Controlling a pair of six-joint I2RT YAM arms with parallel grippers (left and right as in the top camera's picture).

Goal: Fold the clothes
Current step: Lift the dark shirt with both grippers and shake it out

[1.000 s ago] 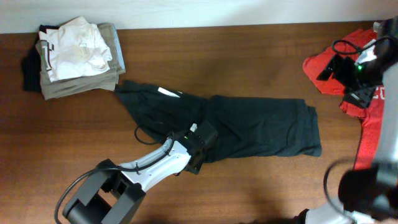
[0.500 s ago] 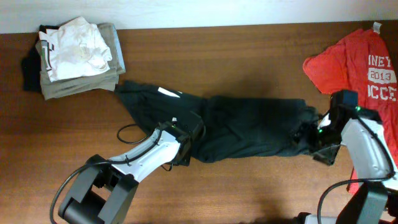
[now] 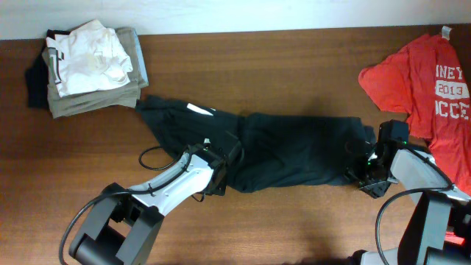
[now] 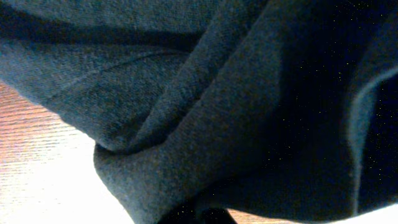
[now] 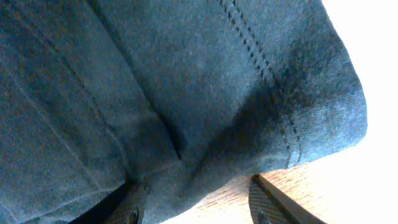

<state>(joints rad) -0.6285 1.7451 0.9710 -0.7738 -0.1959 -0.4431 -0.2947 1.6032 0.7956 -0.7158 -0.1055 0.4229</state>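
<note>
The black T-shirt (image 3: 294,147) lies crumpled lengthwise across the middle of the table, its white neck label (image 3: 197,109) at the upper left. My left gripper (image 3: 219,175) is at the shirt's front edge. In the left wrist view dark fabric (image 4: 217,93) fills the frame and bunches down into the jaws (image 4: 202,218), which are closed together under it. My right gripper (image 3: 366,177) is at the shirt's lower right corner. In the right wrist view its fingers (image 5: 196,202) stand apart, with the stitched hem (image 5: 186,74) between them.
A stack of folded white and khaki garments (image 3: 88,66) sits at the back left. A red T-shirt with white lettering (image 3: 430,81) lies at the far right, close to my right arm. A black cable (image 3: 151,158) loops beside my left arm on the brown wooden table (image 3: 294,66).
My right arm came down from the red T-shirt to the black shirt's lower right corner. My left gripper shifted a little left a second ago and has held still since.
</note>
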